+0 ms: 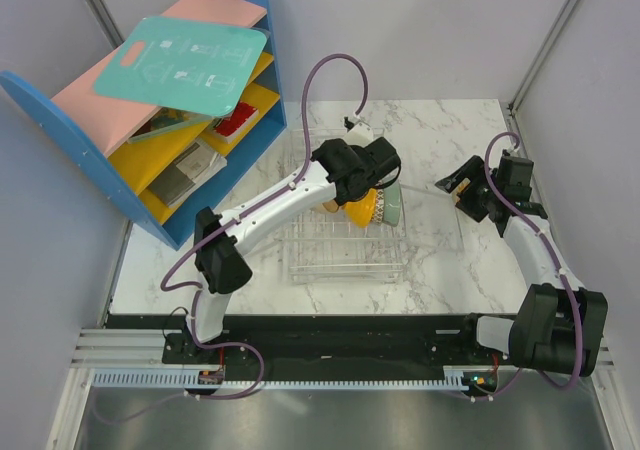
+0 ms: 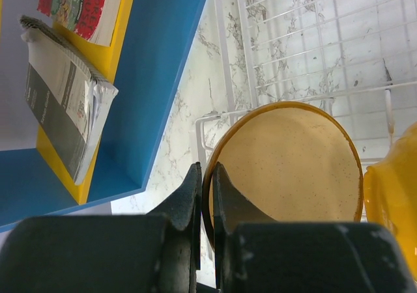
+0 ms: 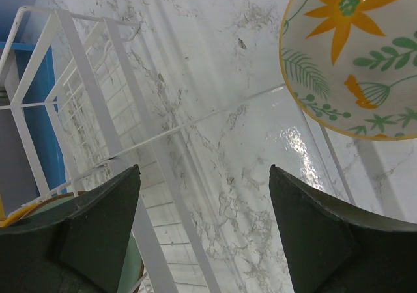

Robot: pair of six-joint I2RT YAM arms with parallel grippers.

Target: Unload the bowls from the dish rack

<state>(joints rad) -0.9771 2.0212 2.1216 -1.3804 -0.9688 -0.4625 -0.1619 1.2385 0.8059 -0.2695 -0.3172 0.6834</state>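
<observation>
From above, the left arm reaches over the dish rack [image 1: 345, 245], which sits mid-counter [image 1: 440, 270]. Its end effector [image 1: 368, 188] hangs low over an orange bowl [image 1: 366, 210] and a mint bowl [image 1: 393, 205], both standing on edge at the rack's far right. From here I cannot tell how its fingers stand. The right end effector [image 1: 458, 190] is to the right of the rack, above the counter. A blue shelf [image 1: 240, 160] stands at the far left.

The left wrist view shows the end effector [image 2: 207, 208] clamped on the rim of a tan bowl [image 2: 293, 169] with an orange-brown edge, one finger on each side of the rim. The orange bowl [image 2: 391, 189] is just beside it, with rack wires [image 2: 313, 45] behind.

In the right wrist view, the end effector [image 3: 205, 228] has its fingers wide apart, holding nothing. A flowered bowl [image 3: 355, 58] rests on the counter [image 3: 228, 130] outside the rack [image 3: 85, 97].
</observation>
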